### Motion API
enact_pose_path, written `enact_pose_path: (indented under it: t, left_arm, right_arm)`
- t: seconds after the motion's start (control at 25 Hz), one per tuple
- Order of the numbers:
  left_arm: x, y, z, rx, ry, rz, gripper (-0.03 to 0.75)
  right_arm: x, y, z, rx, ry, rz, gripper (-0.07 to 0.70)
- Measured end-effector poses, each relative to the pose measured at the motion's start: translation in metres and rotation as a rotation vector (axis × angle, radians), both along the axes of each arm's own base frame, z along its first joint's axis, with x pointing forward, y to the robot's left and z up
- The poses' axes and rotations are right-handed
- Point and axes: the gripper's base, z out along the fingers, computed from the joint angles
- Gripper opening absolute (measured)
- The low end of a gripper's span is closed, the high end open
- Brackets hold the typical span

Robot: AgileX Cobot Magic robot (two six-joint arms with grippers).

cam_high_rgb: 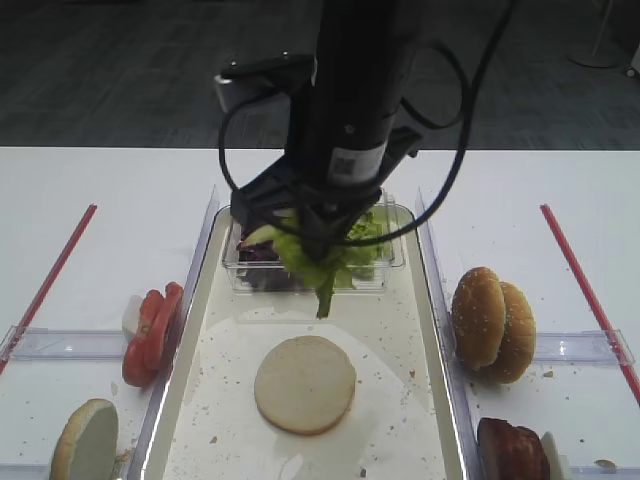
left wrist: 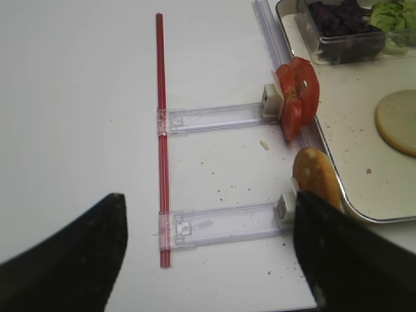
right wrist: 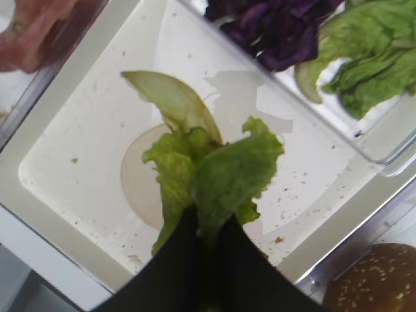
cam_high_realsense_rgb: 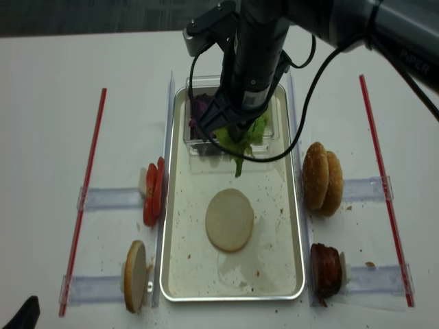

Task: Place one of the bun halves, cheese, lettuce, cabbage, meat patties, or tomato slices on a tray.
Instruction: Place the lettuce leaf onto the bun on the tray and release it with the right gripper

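The right gripper (right wrist: 208,227) was clamped shut on a loose clump of light green crinkly lettuce (right wrist: 214,172), the leaves hanging free below its black jaws. It held them clear above the long cream-white tray with the raised shiny rim (cam_high_rgb: 195,400), probably so they would fall flat when let go.

Beneath the gripper and a little toward the robot, a round pale bun half (cam_high_rgb: 305,384) lay cut face up on the tray floor, apparently ready for the leaves. Just behind the gripper, at the tray's far end, sat a small clear plastic box (cam_high_rgb: 385,270); it held more green leaves on one side and dark purple shredded cabbage (right wrist: 279,29) on the other.

The left gripper (left wrist: 208,253) waited well off beside the tray, jaws spread wide and empty, with the bright red-orange tomato slices (left wrist: 298,97) standing on edge ahead of it.
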Motion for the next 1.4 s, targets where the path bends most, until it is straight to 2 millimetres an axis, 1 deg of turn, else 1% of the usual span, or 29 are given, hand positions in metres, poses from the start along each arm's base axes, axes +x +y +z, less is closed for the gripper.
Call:
enact_pose_path:
  t: [0.16,0.24,0.4,0.8,1.16,1.4]
  left_arm:
    - [0.0,0.0,0.0,0.0,0.0,0.0,0.491]
    - [0.0,0.0,0.0,0.0,0.0,0.0,0.491]
    - [0.0,0.0,0.0,0.0,0.0,0.0,0.491]
    - [0.0,0.0,0.0,0.0,0.0,0.0,0.491]
    - [0.0,0.0,0.0,0.0,0.0,0.0,0.491]
    - [0.0,0.0,0.0,0.0,0.0,0.0,0.491]
  right_arm:
    - [-0.027,0.008,-0.006,-0.024,0.031,0.063,0.084]
    - [-0.037,0.012,-0.01,-0.032,0.045,0.087,0.084]
    - [-0.047,0.019,-0.014,-0.04,0.056,0.117,0.084]
    - [-0.046,0.018,-0.015,-0.063,0.036,0.126,0.084]
    - [-0.036,0.028,-0.054,-0.126,0.093,0.14,0.084]
    - [-0.028,0.035,-0.075,-0.121,0.082,0.137,0.083]
